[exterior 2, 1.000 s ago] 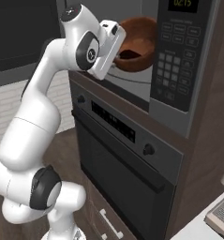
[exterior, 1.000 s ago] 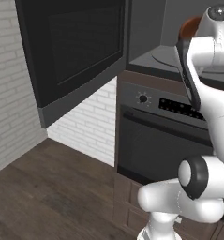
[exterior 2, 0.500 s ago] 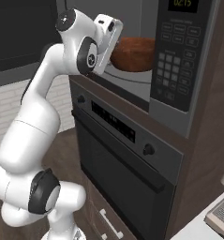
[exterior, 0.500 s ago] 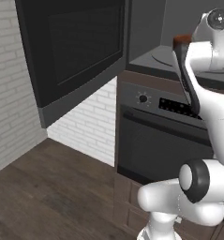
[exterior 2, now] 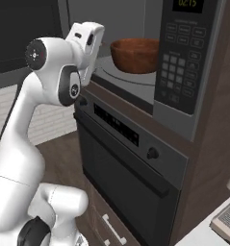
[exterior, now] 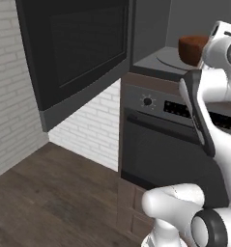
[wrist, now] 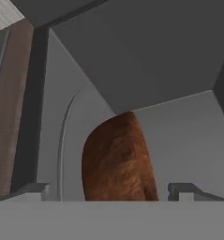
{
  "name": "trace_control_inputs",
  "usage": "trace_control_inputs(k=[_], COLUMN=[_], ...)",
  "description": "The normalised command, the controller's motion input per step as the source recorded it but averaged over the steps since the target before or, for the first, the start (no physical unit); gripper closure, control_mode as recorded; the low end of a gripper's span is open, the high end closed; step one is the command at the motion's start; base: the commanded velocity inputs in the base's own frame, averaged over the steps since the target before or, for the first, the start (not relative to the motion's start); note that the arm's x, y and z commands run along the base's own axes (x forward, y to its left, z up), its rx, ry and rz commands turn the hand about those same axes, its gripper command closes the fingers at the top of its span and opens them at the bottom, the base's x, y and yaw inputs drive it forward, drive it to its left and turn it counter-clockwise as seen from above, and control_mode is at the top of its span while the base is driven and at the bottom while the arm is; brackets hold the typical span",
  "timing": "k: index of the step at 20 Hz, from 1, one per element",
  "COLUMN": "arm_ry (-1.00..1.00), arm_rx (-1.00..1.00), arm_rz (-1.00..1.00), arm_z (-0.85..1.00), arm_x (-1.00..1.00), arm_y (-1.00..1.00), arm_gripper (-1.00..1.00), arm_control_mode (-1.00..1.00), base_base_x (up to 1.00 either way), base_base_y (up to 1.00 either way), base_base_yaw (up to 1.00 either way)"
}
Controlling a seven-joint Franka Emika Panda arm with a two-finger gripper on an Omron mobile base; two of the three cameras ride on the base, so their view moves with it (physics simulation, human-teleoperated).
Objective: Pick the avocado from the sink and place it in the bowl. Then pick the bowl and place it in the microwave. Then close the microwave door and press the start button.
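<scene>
The reddish-brown bowl (exterior 2: 135, 54) stands upright on the round turntable (exterior: 169, 61) inside the microwave (exterior 2: 180, 72). In the hand view the bowl (wrist: 118, 164) lies straight ahead, and my gripper (wrist: 108, 191) is open, with its fingertips (wrist: 33, 189) wide apart and clear of the bowl's sides. My hand (exterior 2: 90, 41) hovers just outside the microwave's opening, to the left of the bowl. The microwave door (exterior: 78, 53) hangs wide open on the left. The avocado is hidden and the sink is out of view.
Below the microwave is an oven with a knob (exterior: 147, 102) and a display strip (exterior 2: 117, 127). A white brick wall (exterior: 15, 111) and a wooden floor (exterior: 49, 193) lie to the left. A countertop appliance (exterior 2: 228, 218) stands at the lower right.
My gripper opened and let go of the bowl, which went from tilted to upright on the turntable. The hand drew back out of the microwave opening.
</scene>
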Motion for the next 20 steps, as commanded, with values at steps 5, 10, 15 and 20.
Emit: trace_control_inputs(k=[5,10,15,20], arm_ry=[0.02,0.02,0.0,-0.08], arm_rx=[-0.12,-0.1,-0.06,-0.04], arm_rz=[0.04,0.07,0.06,0.13], arm_z=[0.46,0.06,0.0,-0.04], arm_x=[-1.0,-1.0,-1.0,-1.0], arm_y=[0.56,0.64,0.63,0.94], arm_gripper=[-1.0,-1.0,-1.0,-1.0], arm_control_mode=[-1.0,-1.0,-1.0,-1.0], base_base_x=[0.0,0.0,0.0,0.0], base_base_y=[0.0,0.0,0.0,0.0], base_base_yaw=[0.0,0.0,0.0,0.0])
